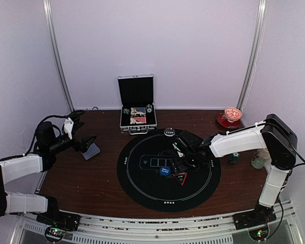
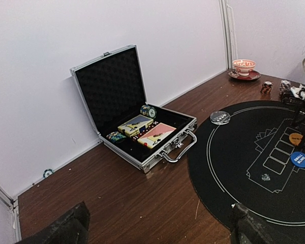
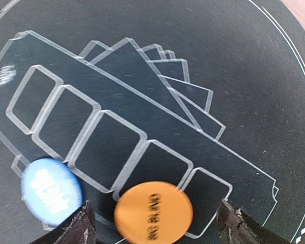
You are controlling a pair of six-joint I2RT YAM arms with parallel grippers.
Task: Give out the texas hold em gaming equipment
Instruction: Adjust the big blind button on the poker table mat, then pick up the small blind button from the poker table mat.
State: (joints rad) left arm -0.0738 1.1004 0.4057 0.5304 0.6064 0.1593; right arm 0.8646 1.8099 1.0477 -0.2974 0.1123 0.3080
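An orange button disc [image 3: 153, 211] lies on the black mat [image 3: 244, 76] between the spread fingers [image 3: 79, 226] of my right gripper [image 3: 155, 223], which is open and low over it. A blue button disc [image 3: 51, 190] lies just left of it; it also shows in the top view [image 1: 165, 171]. A dark button disc [image 1: 169, 132] sits at the mat's far rim. My left gripper [image 1: 86, 145] is open and empty at the table's left. A grey-blue block [image 1: 92, 151], like a card deck, lies by its tip.
The open silver case [image 2: 183, 133] stands at the back with card packs [image 2: 157, 134] and chips [image 2: 148, 111] inside. Small chip stacks [image 1: 234, 158] stand right of the mat [image 1: 142, 188]. A red saucer with a cup [image 1: 231, 118] sits at the back right.
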